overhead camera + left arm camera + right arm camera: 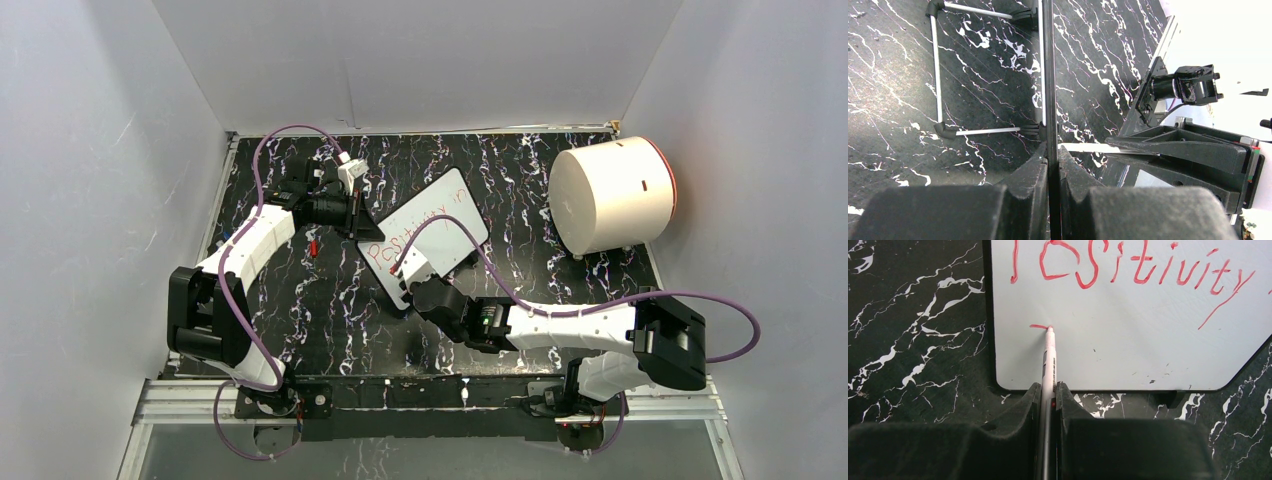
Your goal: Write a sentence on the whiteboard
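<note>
The whiteboard [450, 212] sits askew in the middle of the worktop [330, 320], and "Positivity" of the sentence [1133, 267] fills its upper line. The left pincer [1050, 155] is clenched on the board's edge, probably to steady it against the pen's push. The right pincer [1048, 390] is closed tight on a marker [1049, 355]. The marker's tip touches the board at a short red stroke that begins the second line.

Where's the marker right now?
In the right wrist view, the marker is clamped in the right gripper, its tip touching the whiteboard just below the red word Positivity.
</note>
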